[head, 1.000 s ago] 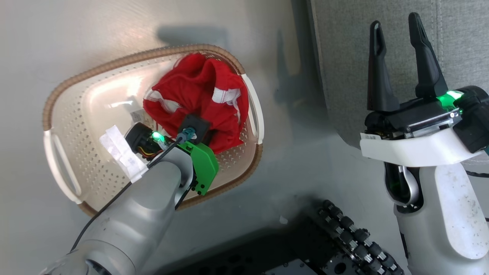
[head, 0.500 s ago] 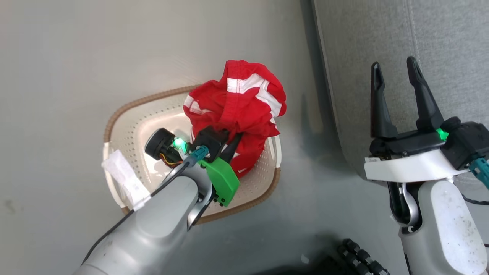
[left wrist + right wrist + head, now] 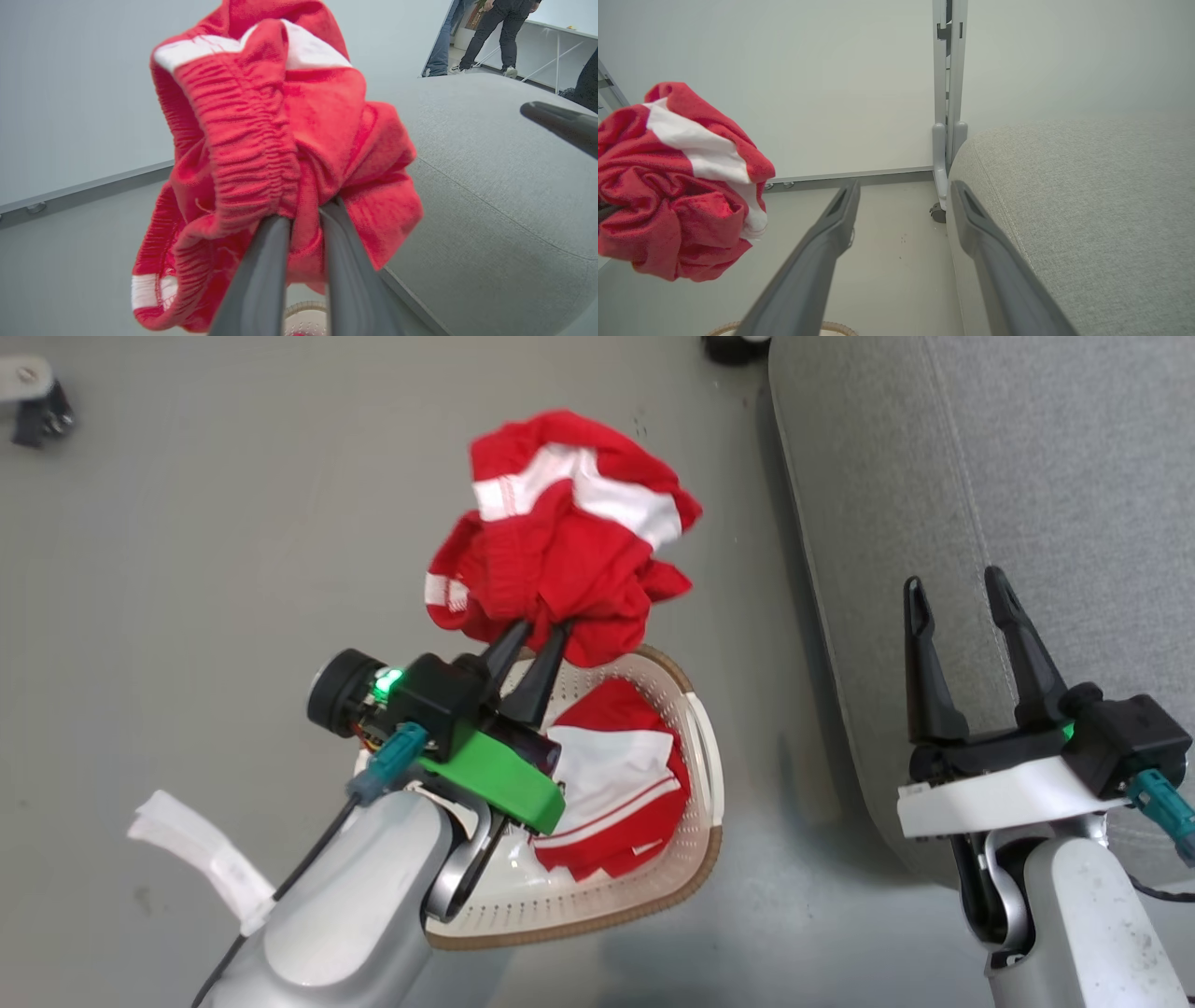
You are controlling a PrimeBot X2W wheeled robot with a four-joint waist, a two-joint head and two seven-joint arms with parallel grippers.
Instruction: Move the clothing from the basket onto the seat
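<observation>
Pinching a red garment (image 3: 560,541) by a bunched fold, the left gripper (image 3: 539,635) holds it clear above the basket (image 3: 711,845) — free to swing right to the seat (image 3: 1027,476). A second garment (image 3: 611,784) lies in the basket. The right gripper (image 3: 954,583) hovers by the seat's edge — fingers wide, empty.

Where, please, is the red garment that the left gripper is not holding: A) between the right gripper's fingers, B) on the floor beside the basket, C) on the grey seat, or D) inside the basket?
D: the loose garment lies inside the basket, while the left gripper holds the other garment clear of it, and the right gripper is open and empty by the seat.
</observation>
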